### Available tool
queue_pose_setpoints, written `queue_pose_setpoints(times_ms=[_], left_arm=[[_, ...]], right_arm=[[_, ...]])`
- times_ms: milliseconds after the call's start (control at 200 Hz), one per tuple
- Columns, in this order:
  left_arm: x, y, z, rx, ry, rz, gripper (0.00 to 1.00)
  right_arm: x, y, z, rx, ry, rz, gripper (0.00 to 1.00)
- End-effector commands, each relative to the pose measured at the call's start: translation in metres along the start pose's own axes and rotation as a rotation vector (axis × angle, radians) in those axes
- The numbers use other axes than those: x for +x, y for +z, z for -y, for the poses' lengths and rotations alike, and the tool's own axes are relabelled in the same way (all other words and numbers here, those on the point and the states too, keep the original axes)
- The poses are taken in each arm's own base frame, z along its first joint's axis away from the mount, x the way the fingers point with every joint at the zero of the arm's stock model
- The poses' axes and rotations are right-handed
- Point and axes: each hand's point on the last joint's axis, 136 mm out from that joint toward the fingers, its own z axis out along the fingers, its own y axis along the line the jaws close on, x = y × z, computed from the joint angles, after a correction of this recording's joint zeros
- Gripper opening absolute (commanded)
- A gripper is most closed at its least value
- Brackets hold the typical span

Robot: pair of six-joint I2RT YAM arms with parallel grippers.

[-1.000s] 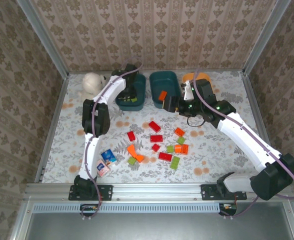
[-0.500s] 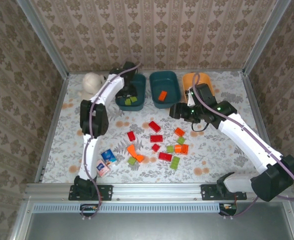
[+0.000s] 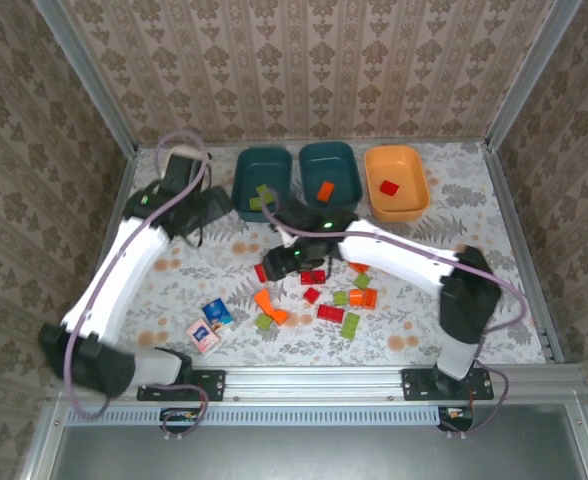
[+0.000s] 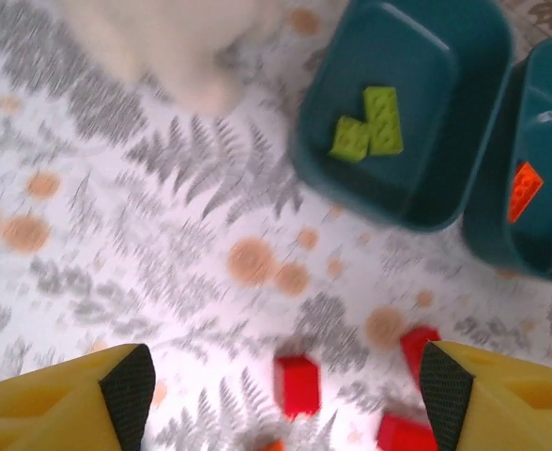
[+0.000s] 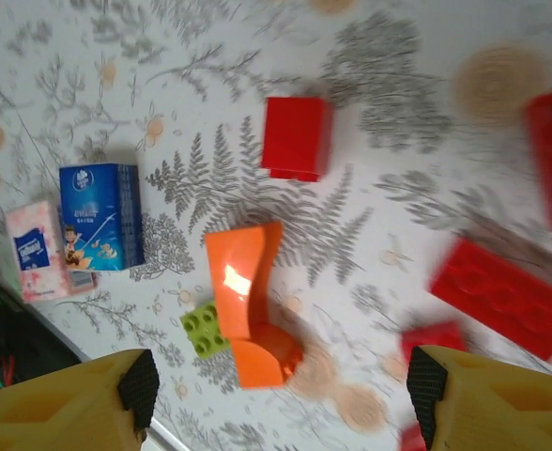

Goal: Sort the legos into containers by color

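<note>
Bricks [image 3: 330, 313] in red, orange and green lie loose mid-way across the worktop [image 3: 424, 310]; at the far edge the left teal tub [image 3: 244, 185] holds two green ones, the middle teal tub [image 3: 349, 170] an orange one lying diagonally, and the orange tub [image 3: 409, 200] a red one. Left hand [image 4: 285, 376], fingers wide apart and empty, hangs near the left teal tub. Right hand [image 5: 283, 385], likewise spread and empty, hovers over an orange brick [image 5: 243, 301] whose long axis lies across the line between the fingers, with a small green brick [image 5: 204, 331] touching its side.
</note>
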Motion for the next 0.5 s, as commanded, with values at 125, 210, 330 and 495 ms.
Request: queue_pose_setpoints(times_ms=[125, 210, 330, 495], left_arm=[[0.057, -0.043, -0.063, 0.05, -0.144, 0.053, 0.8], [0.063, -0.057, -0.074, 0.067, -0.155, 0.084, 0.81], [0.068, -0.066, -0.08, 0.063, -0.147, 0.081, 0.81], [0.062, -0.074, -0.073, 0.098, -0.134, 0.095, 0.81]], right_arm=[[-0.011, 0.062, -0.001, 0.123, -0.038, -0.077, 0.78], [-0.014, 0.079, 0.001, 0.146, -0.051, -0.086, 0.78], [-0.016, 0.099, 0.007, 0.185, -0.059, -0.112, 0.75], [-0.022, 0.119, 0.012, 0.217, -0.067, -0.108, 0.69]])
